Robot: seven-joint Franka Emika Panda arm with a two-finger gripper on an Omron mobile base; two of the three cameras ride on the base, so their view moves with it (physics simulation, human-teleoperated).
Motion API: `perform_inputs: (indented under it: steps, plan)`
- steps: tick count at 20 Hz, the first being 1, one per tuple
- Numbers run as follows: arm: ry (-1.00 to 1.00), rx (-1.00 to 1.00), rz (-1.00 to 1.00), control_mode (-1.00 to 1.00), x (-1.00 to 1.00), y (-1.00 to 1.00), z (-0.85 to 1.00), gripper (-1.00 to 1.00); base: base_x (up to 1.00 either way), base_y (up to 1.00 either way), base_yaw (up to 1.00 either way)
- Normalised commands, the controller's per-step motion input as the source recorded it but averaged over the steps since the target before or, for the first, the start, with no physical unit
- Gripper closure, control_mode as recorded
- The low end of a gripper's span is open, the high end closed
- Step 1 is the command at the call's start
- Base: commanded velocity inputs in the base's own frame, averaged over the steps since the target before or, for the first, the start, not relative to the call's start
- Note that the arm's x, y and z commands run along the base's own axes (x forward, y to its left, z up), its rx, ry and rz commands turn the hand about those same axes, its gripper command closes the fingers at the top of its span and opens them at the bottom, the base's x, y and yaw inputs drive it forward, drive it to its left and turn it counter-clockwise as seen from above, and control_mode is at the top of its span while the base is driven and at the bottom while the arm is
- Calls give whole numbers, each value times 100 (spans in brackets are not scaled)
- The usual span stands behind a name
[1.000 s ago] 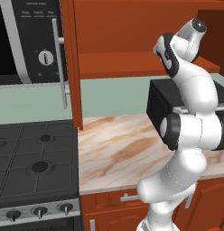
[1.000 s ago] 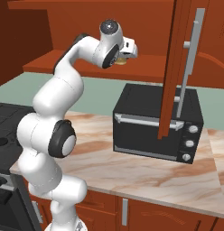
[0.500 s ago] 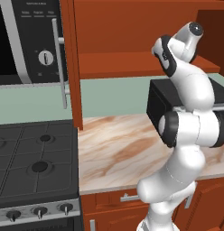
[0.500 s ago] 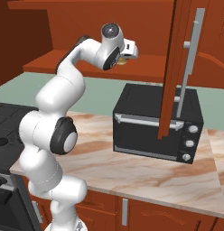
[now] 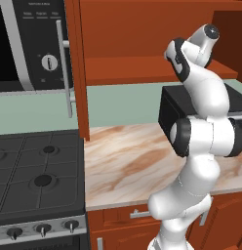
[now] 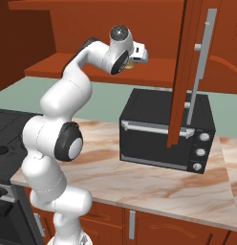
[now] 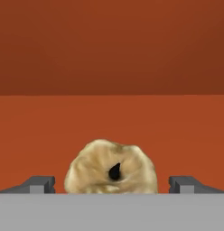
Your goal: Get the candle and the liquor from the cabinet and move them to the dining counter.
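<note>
Yellowish-gold and squat, the candle [image 7: 110, 168] sits on the cabinet [image 5: 142, 44] shelf at the lower centre of the hand view, between the two fingertips [image 7: 39, 184] of the tool [image 7: 112, 186], which stands wide open and grips nothing. The step in hand looks like reaching for the candle; next the tool probably needs to ease forward and close on it. At the upper centre of the right base view the arm hides most of the tool [image 6: 138, 53]. I cannot spot the liquor.
</note>
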Motion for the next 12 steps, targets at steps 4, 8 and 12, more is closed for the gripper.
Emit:
perform_inputs:
  steps: [4, 8, 12]
  plan:
    - [0, 0, 0, -100, 0, -12, -7, -100, 0, 0, 0]
    - [0, 0, 0, -100, 0, -2, -14, -100, 0, 0, 0]
    - [0, 0, 0, -100, 8, 0, -8, 100, 0, 0, 0]
